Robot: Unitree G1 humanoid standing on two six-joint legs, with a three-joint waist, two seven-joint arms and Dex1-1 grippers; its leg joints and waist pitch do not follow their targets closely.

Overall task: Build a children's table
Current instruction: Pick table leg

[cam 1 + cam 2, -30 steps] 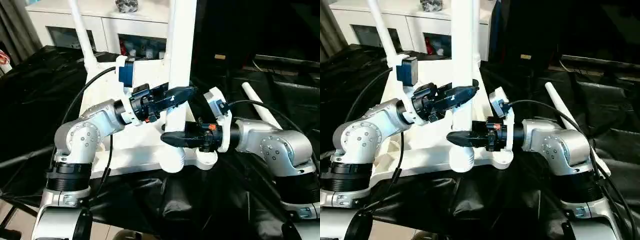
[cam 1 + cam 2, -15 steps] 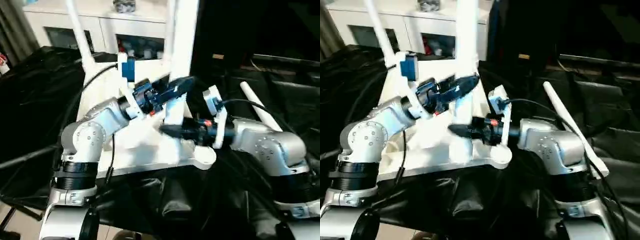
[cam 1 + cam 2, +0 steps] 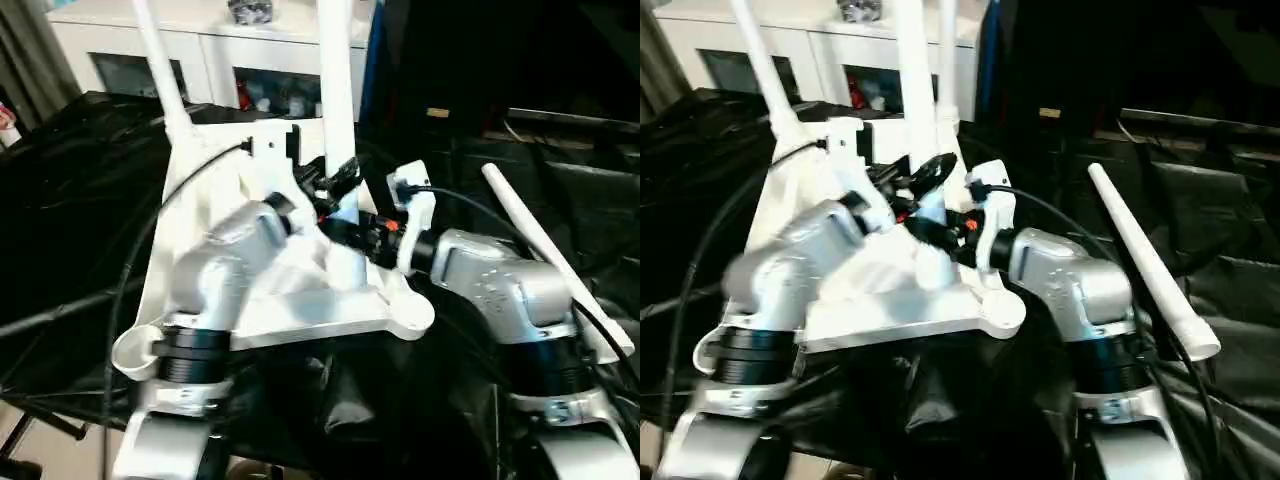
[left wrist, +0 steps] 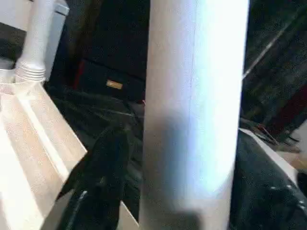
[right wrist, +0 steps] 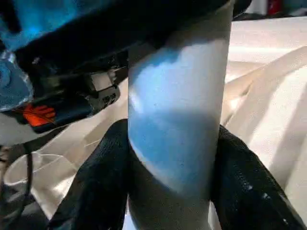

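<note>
Right gripper (image 5: pixel 175 143) clamps the upright leg (image 3: pixel 338 120) low on its shaft, a black finger pressed to either side, while the left gripper (image 3: pixel 335 180) stands higher on the same leg; one of its fingers (image 4: pixel 98 177) sits just beside the tube, and whether it actually grips is hard to tell from the blurred views. That leg rises from the upturned tabletop (image 3: pixel 300 310), which lies ribbed side up on the black-draped desk (image 3: pixel 60 200), with another leg (image 3: pixel 160 70) standing at a far corner and a spare leg (image 3: pixel 545 250) lying loose on the cloth to the right. Smooth, stiff and probably light, the hollow plastic tube looks slippery, so a hold low near the socket should give the firmest push. Compared with a second ago, both arms have swung inward and the wrists have turned, the leg looks narrower where they meet it, and the tabletop's near-left corner socket (image 3: pixel 135 350) has come into view.
</note>
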